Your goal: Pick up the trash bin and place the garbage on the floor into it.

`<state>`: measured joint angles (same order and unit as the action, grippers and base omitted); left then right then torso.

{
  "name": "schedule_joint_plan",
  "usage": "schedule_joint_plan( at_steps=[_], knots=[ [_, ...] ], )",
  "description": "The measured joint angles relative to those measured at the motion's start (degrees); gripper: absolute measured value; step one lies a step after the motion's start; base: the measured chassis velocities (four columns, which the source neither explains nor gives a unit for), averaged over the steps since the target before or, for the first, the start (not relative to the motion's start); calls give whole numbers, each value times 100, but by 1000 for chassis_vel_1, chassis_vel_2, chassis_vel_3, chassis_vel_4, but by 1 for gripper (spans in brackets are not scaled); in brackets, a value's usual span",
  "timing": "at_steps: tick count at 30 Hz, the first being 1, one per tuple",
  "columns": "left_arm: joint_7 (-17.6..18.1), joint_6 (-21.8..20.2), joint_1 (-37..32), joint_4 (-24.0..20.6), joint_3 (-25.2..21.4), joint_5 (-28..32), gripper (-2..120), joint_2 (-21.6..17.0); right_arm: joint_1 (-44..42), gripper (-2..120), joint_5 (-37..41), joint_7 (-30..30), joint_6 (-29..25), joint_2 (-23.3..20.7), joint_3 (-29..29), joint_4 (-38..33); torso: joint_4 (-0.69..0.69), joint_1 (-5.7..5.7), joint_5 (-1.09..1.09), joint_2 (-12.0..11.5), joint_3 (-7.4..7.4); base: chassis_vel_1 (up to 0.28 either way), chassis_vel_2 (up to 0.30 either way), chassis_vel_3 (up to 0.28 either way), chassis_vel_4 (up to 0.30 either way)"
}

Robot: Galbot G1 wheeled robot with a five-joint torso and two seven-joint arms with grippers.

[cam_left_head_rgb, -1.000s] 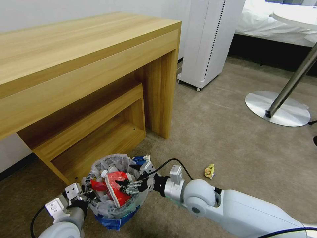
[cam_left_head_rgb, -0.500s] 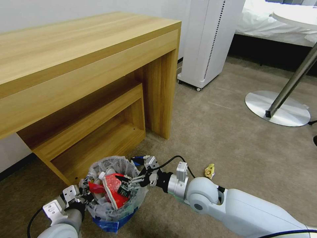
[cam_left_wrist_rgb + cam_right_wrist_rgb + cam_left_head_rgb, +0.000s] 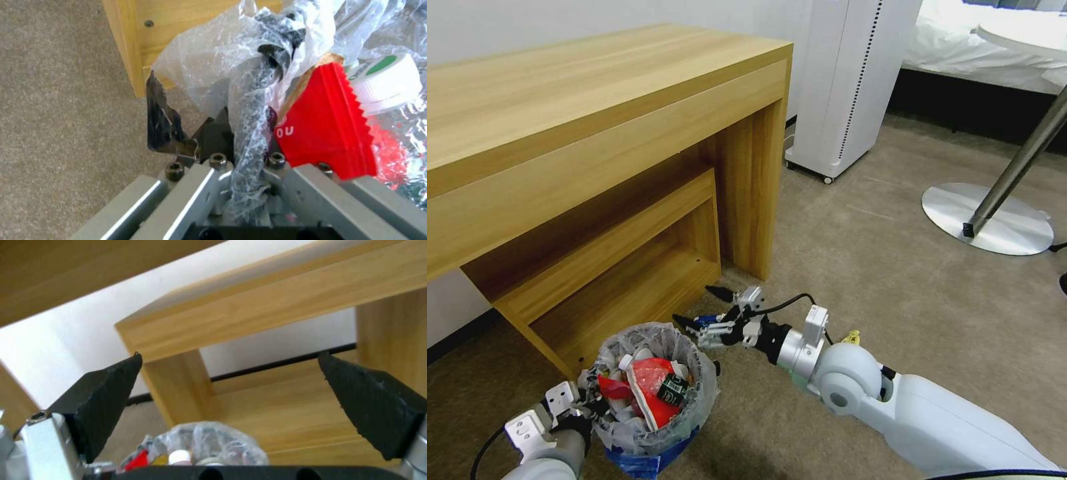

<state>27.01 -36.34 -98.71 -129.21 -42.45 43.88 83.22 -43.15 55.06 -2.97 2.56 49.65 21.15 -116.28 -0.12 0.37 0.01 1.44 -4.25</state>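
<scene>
In the head view, the small round trash bin (image 3: 650, 400) with a crinkly clear plastic liner and blue base hangs low over the beige short-pile carpet floor (image 3: 894, 267), full of litter such as a red wrapper (image 3: 654, 390). The left pincer (image 3: 584, 407) grips its near-left rim. The right pincer (image 3: 697, 308) hovers just beyond the bin's far-right edge, spread and empty. A small yellow crumpled scrap (image 3: 851, 338) lies on the floor behind the right arm's wrist, so I judge the right arm is the nearer one.

In the left wrist view, the left pincer (image 3: 231, 140) is pressed on the plastic-covered rim, beside the red wrapper (image 3: 325, 133) and a white bottle cap (image 3: 387, 83).

In the right wrist view, the right pincer (image 3: 231, 403) is spread wide, with the bin (image 3: 209, 446) below and the wooden shelf (image 3: 289, 406) beyond; the scrap is visible in the head view alone.
</scene>
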Motion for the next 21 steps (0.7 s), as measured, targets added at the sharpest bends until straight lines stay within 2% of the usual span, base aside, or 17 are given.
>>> schedule_joint_plan(
  at_steps=[5,8,9,12,13,15,17,21],
  knots=[
    [0,0,1,14,4,4,0,-8,-334,100,37,173,1,-1,-343,-111,-1,0,0,0,0,0,0,0,0],
    [-2,0,15,21,8,24,0,-28,-707,100,160,528,76,37,-834,-259,0,0,1,0,0,0,0,0,0],
    [-2,0,15,21,8,24,0,-28,-707,100,160,528,76,37,-834,-259,0,0,1,0,0,0,0,0,0],
    [-4,5,60,58,12,63,0,-79,-1153,100,390,1053,252,148,-1689,-373,-1,0,1,0,0,0,0,0,0],
    [-4,5,60,58,12,63,0,-79,-1153,100,390,1053,252,148,-1689,-373,-1,0,1,0,0,0,0,0,0],
    [-4,9,94,90,22,88,0,-109,-1424,100,591,1455,458,259,-2327,-365,-1,0,0,0,0,0,0,0,0],
    [-5,9,108,104,28,93,0,-117,-1504,100,649,1602,511,307,-2523,-317,0,0,0,0,0,0,0,0,0],
    [-5,11,183,176,60,124,0,-146,-1798,100,1124,2518,937,542,-3343,141,-1,0,0,0,0,0,0,0,0]
  ],
)
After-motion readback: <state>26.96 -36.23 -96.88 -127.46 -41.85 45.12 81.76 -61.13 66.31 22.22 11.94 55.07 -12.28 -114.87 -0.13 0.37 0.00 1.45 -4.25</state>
